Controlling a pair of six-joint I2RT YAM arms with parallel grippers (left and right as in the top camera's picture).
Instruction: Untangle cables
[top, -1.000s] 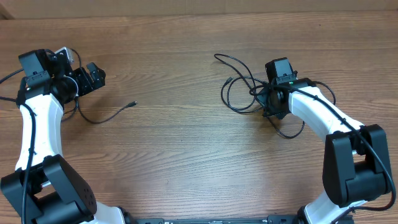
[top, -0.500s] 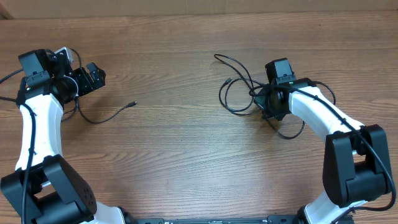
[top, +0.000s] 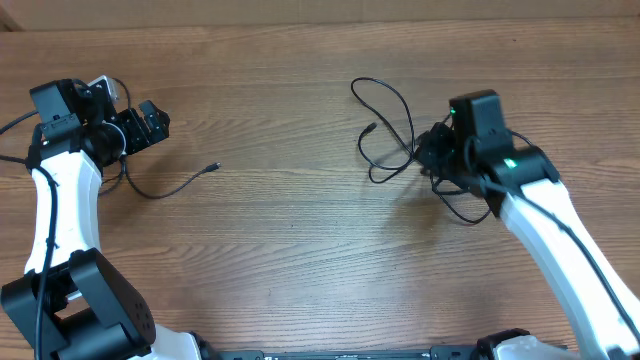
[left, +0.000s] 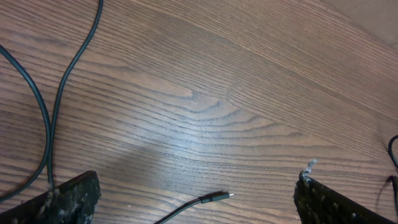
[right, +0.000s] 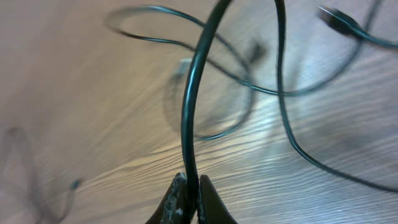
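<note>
- Overhead: risk: if right claw (top: 430, 152) pulls w/ loops crossed, cables (top: 385, 140) could cinch into a knot, or the whole tangle drags along bench (top: 300, 250). Tangle touches that claw on its left. Left claw (top: 155, 122) sits far left, loose cable (top: 170, 185) trailing just beside it, well apart from tangle.
- L wrist: fingers (left: 62, 199) spread wide, nothing held. Plug tip (left: 217, 197) lies on bench between them, no contact; a blind close could miss it.
- R wrist: claw pinched tight on one strand (right: 189, 112) rising from tips; thin, may slip under tension. Other loops cross behind, blurred.
</note>
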